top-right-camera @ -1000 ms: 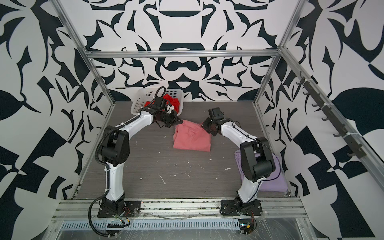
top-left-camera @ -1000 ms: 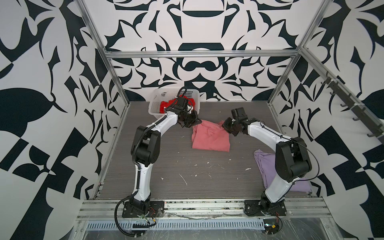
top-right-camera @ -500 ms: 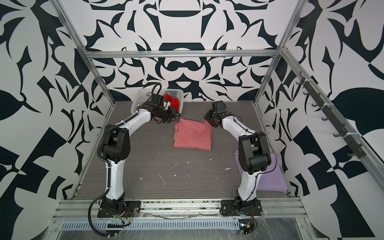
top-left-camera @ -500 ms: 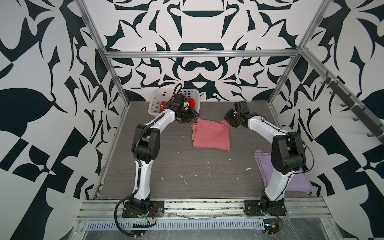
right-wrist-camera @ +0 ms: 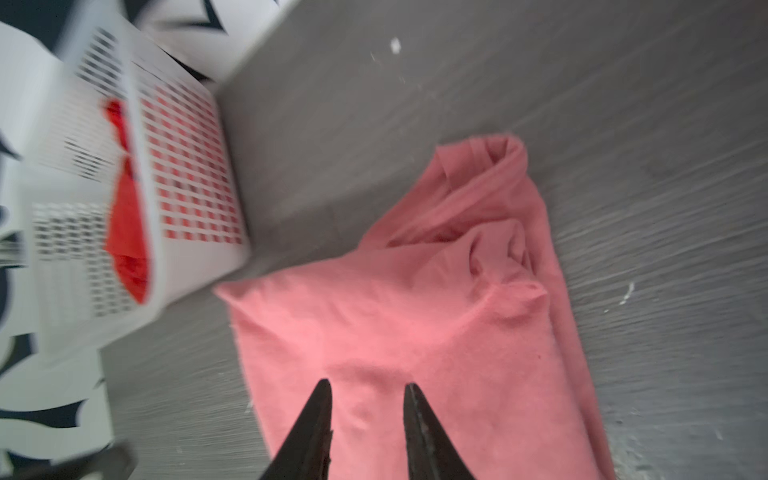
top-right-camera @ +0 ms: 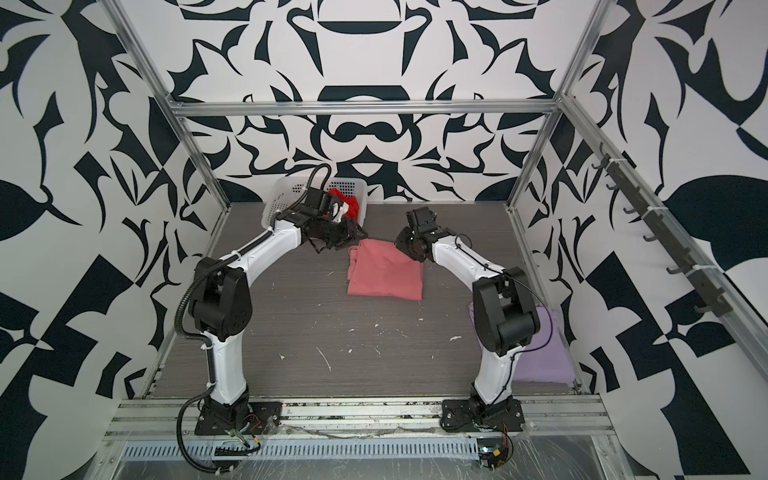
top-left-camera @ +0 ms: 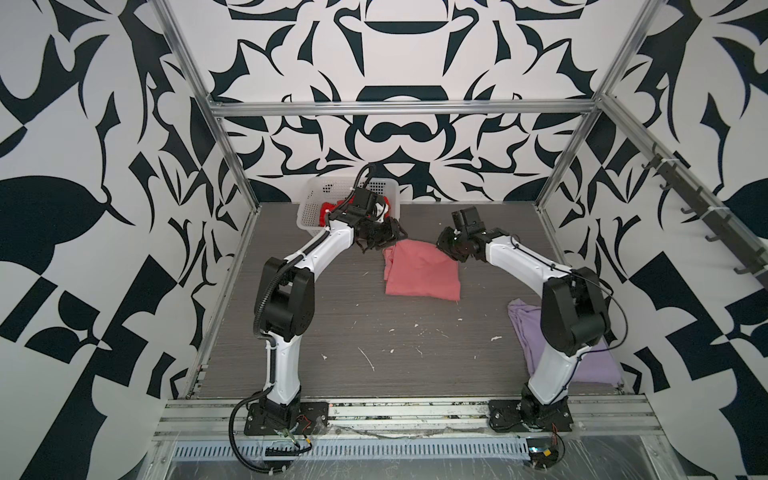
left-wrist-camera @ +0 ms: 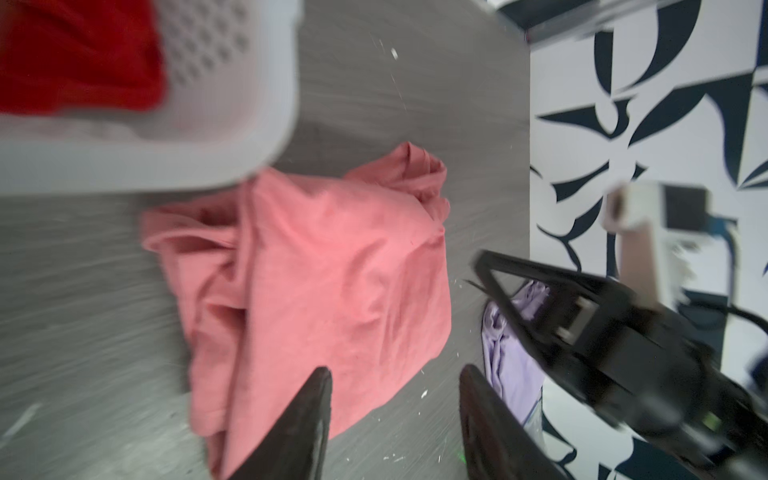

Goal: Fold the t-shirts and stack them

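A salmon-pink t-shirt [top-left-camera: 422, 274] [top-right-camera: 384, 274] lies folded into a rough rectangle at mid-table, its left side bunched. My left gripper [top-left-camera: 398, 235] [top-right-camera: 356, 239] hovers at the shirt's far left corner. In the left wrist view it [left-wrist-camera: 395, 374] is open with pink cloth and bare table visible between the fingers. My right gripper [top-left-camera: 443, 244] [top-right-camera: 401, 246] hovers at the far right corner. It [right-wrist-camera: 368, 386] is open just above the pink cloth [right-wrist-camera: 415, 332], holding nothing. A lavender t-shirt [top-left-camera: 590, 370] [top-right-camera: 544, 361] lies at the front right, partly behind the right arm. A red t-shirt [top-right-camera: 350, 202] [right-wrist-camera: 124, 216] sits in the basket.
The white lattice basket [top-left-camera: 309, 208] [top-right-camera: 278, 199] stands at the back left against the wall, close behind the left wrist. Small white scraps [top-left-camera: 368, 359] dot the grey table in front of the pink shirt. Metal frame posts edge the table.
Both grippers have gone from shut to open and let go of the pink shirt's far edge. The shirt has settled flat, and both grippers sit slightly back from it.
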